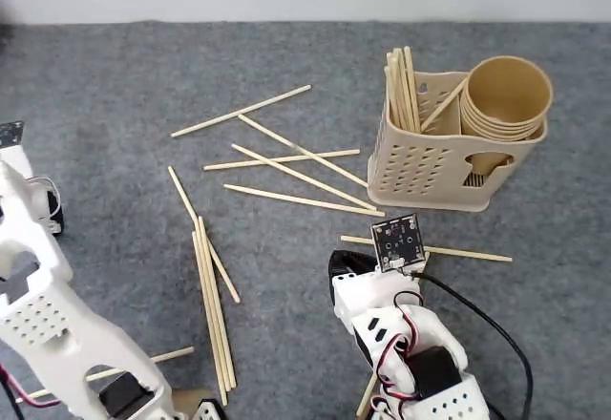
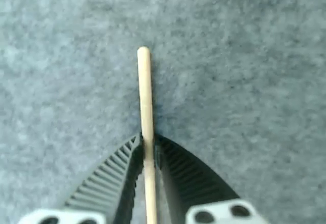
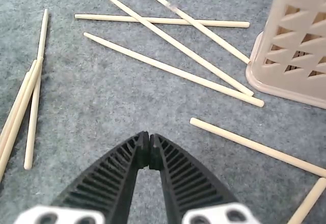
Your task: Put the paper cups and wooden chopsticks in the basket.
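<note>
My left gripper [image 2: 147,152] is pinched tight on one wooden chopstick [image 2: 144,91] over the grey mat [image 2: 244,56], a light, stiff, smooth stick that I judge best held near mid-length so it cannot swivel, while my right gripper [image 3: 149,150] sits closed on nothing near the basket [image 3: 300,46] holding the paper cups [image 1: 506,95].

We see two arms built of white printed shells. The left arm [image 1: 48,329] has a broad link dotted with a grid of small holes, a black motor block low down and a thin red wire. The right arm [image 1: 410,344] shows black servo blocks between white shells, looped red and white wires, a black cable [image 1: 487,329] and a small black circuit board [image 1: 398,241] with pale dots. The left gripper [image 2: 147,145] and right gripper [image 3: 149,142] have black fingers [image 3: 117,168] with ribbed inner faces, on white mounts [image 3: 46,216] with dark round holes.
</note>
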Robot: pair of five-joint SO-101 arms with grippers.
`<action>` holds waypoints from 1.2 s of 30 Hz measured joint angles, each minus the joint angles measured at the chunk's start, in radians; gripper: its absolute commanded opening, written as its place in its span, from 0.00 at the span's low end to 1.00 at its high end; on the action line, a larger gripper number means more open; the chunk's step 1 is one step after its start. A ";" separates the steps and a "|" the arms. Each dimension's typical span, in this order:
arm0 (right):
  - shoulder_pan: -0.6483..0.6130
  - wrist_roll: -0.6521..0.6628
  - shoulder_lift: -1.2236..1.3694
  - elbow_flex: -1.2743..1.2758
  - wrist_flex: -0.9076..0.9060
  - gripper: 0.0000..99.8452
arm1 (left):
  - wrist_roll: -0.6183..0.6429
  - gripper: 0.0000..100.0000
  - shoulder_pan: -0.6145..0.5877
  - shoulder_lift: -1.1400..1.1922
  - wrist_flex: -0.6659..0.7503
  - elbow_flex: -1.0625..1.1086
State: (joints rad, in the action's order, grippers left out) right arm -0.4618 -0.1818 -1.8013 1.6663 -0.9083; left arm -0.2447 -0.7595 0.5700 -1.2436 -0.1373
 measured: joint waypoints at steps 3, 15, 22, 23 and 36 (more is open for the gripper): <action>0.000 0.000 0.000 0.000 0.000 0.01 | 0.043 0.01 0.037 -0.075 -0.057 0.000; 0.000 0.000 0.000 0.000 0.000 0.01 | 0.250 0.01 0.370 -0.551 -0.193 0.000; 0.000 0.000 0.000 0.000 0.000 0.01 | 0.436 0.01 0.638 -0.801 -0.060 0.000; 0.000 0.000 0.000 0.000 0.000 0.01 | 0.462 0.01 0.674 -0.822 -0.026 0.000; 0.000 0.000 0.000 0.000 0.000 0.01 | 0.832 0.01 0.982 -0.865 0.554 0.000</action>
State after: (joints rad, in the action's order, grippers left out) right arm -0.4618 -0.1818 -1.8013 1.6663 -0.9083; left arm 0.5869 0.2225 -0.2954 -0.6897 -0.1373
